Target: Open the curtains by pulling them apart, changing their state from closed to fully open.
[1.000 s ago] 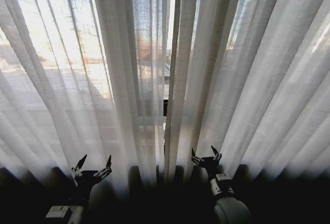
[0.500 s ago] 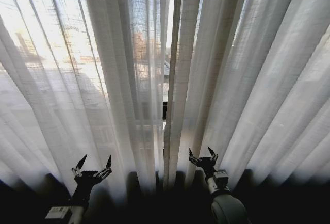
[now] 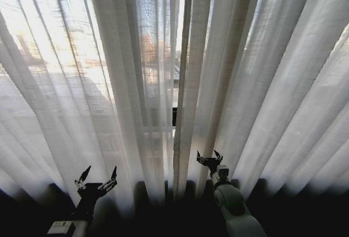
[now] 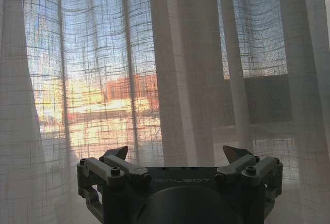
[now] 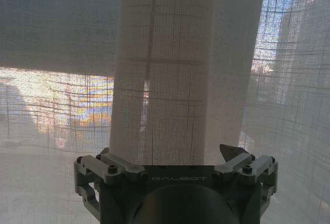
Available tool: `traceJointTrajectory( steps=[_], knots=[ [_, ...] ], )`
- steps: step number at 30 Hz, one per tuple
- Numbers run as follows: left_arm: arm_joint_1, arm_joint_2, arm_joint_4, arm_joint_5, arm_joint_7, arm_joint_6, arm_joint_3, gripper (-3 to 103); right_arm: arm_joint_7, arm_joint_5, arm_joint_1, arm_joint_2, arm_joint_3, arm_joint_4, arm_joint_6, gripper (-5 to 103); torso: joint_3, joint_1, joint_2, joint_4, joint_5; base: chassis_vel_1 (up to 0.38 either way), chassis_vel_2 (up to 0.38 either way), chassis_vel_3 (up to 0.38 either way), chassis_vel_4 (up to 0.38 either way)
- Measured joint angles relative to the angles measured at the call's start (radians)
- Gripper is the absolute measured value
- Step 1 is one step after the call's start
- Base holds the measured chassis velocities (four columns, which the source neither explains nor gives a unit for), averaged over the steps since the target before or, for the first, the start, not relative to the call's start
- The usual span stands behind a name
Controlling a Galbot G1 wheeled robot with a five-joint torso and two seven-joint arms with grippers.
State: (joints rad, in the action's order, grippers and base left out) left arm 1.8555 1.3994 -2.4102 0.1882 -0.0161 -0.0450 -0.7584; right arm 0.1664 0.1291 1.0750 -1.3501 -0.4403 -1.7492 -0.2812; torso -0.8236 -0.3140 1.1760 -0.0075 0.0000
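curtains hanging closed | right hand spread, reaching at a center pleat | left hand spread, hovering apart from fabric

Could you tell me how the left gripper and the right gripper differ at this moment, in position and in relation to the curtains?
The left gripper sits lower and farther from the central slit; the right gripper is higher, beside the slit. The right gripper has a pleat of the curtains between its fingers, while the left gripper faces the fabric with nothing between its fingers. Both are open.

Dark window frame bar, sunlit buildings outside.
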Motion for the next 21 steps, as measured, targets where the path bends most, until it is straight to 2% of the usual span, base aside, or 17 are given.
traceJointTrajectory(
  steps=[1,4,8,10,13,16,19,20,21],
  knots=[
    [0.0,0.0,0.004,0.001,0.0,0.003,-0.003,100,0.0,-0.001,-0.024,0.0,-0.002,0.029,0.002,102,0.0,0.0,0.0,0.0,0.0,0.0,0.0,0.0,0.0],
    [0.0,0.0,0.009,0.003,0.0,0.007,-0.006,100,-0.002,-0.003,-0.064,-0.003,-0.006,0.083,0.012,100,0.0,0.0,0.0,-0.0001,0.0002,0.0,0.0,0.0,0.0],
    [-0.003,-0.004,0.012,0.006,0.001,0.007,-0.012,100,-0.009,-0.005,-0.095,-0.012,-0.021,0.131,0.032,79,0.0,0.0,0.0,-0.0001,0.0003,0.0,0.0,0.0,0.0],
    [-0.004,-0.006,0.012,0.007,0.001,0.007,-0.013,100,-0.012,-0.005,-0.094,-0.013,-0.024,0.131,0.033,79,0.0,0.0,0.0,-0.0001,0.0003,0.0,0.0,0.0,0.0],
    [-0.008,-0.01,0.015,0.008,0.001,0.008,-0.015,100,-0.017,-0.005,-0.077,-0.012,-0.028,0.112,0.034,62,0.0,0.0,0.0,-0.0001,0.0001,0.0,0.0,0.0,0.0],
    [-0.012,-0.012,0.018,0.008,0.001,0.008,-0.012,100,-0.019,-0.004,-0.065,-0.009,-0.029,0.097,0.035,57,0.0,0.0,0.0,-0.0002,0.0001,0.0,0.0,0.0,0.0],
    [-0.015,-0.012,0.019,0.009,0.001,0.008,-0.009,100,-0.019,-0.001,-0.047,-0.006,-0.03,0.071,0.035,40,0.0,0.0,0.0,-0.0002,0.0002,0.0,0.0,0.0,0.0],
    [-0.015,-0.012,0.019,0.009,0.001,0.008,-0.009,100,-0.019,-0.001,-0.047,-0.006,-0.03,0.071,0.035,40,0.0,0.0,0.0,-0.0002,0.0002,0.0,0.0,0.0,0.0],
    [-0.015,-0.012,0.019,0.009,0.001,0.009,-0.009,100,-0.019,-0.001,-0.043,-0.005,-0.03,0.067,0.035,35,0.0,0.0,0.0,-0.0002,0.0002,0.0,0.0,0.0,0.0]
  ],
)
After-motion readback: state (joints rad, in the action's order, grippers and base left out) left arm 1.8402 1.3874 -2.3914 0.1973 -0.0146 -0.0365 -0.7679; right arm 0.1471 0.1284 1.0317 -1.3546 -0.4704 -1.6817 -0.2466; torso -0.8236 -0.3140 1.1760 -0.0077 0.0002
